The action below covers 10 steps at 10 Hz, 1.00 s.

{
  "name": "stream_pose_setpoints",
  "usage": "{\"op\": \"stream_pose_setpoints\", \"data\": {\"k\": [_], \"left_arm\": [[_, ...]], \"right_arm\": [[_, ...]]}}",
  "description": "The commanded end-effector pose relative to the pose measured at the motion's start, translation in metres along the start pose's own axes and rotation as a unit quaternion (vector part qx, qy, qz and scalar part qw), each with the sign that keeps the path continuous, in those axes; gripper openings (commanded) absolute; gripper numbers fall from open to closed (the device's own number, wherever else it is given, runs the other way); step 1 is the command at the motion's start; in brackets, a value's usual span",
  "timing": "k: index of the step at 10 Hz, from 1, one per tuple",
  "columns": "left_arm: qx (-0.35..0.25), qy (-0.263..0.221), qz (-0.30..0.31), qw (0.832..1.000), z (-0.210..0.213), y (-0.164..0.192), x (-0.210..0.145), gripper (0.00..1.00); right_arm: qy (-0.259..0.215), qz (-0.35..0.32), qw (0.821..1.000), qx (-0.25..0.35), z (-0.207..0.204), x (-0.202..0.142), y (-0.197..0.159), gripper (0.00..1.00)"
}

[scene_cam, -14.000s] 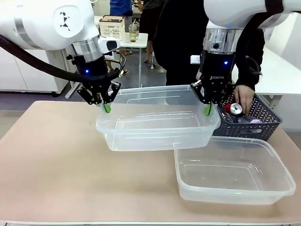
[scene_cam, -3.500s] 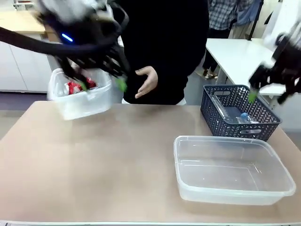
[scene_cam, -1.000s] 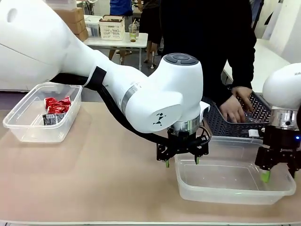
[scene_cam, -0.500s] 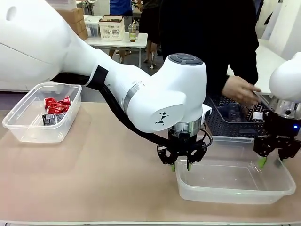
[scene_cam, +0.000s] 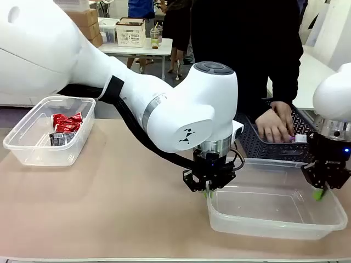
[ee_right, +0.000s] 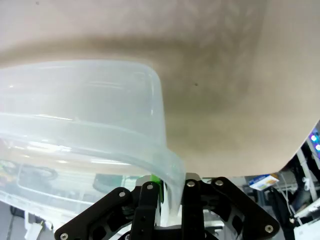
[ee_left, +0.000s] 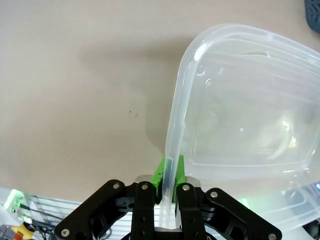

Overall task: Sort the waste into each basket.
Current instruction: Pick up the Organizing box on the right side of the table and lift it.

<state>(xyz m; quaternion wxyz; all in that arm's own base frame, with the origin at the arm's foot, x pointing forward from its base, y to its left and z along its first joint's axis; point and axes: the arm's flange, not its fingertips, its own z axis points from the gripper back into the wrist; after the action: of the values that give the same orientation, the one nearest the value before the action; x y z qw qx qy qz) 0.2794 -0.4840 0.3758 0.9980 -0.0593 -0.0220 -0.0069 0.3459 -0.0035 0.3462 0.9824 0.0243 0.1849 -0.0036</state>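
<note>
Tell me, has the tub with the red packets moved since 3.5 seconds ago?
Yes. Against the table, the tub has gone down and left: from the air over the far edge to the left end.

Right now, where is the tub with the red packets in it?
In the front view, that tub sits at the left end of the table, on the robot's left side, far from the empty tub on the right.

Front overview; wrist close-ups of basket (ee_left: 176, 115)
</note>
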Motion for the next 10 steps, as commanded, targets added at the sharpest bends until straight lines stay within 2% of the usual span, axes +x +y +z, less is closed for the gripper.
{"op": "stream_pose_setpoints", "data": {"k": [1, 3, 5, 7, 8, 10], "left_arm": [[-0.026, 0.008, -0.001, 1.000, 0.011, 0.007, -0.001, 0.00], [-0.043, 0.019, -0.013, 0.999, 0.030, 0.018, -0.006, 0.00], [-0.060, 0.027, -0.043, 0.997, 0.072, 0.036, -0.027, 0.00], [-0.057, 0.012, -0.072, 0.996, 0.122, 0.060, -0.047, 0.00], [-0.041, -0.028, -0.065, 0.997, 0.146, 0.075, -0.053, 0.00], [-0.039, -0.063, -0.037, 0.997, 0.182, 0.114, -0.065, 0.00]], "right_arm": [[0.009, -0.009, 1.000, -0.011, -0.051, -0.057, 0.006, 0.00], [0.005, -0.015, 1.000, -0.010, -0.024, -0.061, 0.009, 0.00], [0.007, -0.017, 0.999, -0.038, 0.032, -0.074, 0.030, 0.00], [0.016, 0.011, 0.998, -0.051, 0.090, -0.080, 0.067, 0.00], [0.008, 0.014, 0.998, -0.054, 0.118, -0.075, 0.094, 0.00], [0.009, 0.043, 0.997, -0.060, 0.152, -0.055, 0.146, 0.00]]}}
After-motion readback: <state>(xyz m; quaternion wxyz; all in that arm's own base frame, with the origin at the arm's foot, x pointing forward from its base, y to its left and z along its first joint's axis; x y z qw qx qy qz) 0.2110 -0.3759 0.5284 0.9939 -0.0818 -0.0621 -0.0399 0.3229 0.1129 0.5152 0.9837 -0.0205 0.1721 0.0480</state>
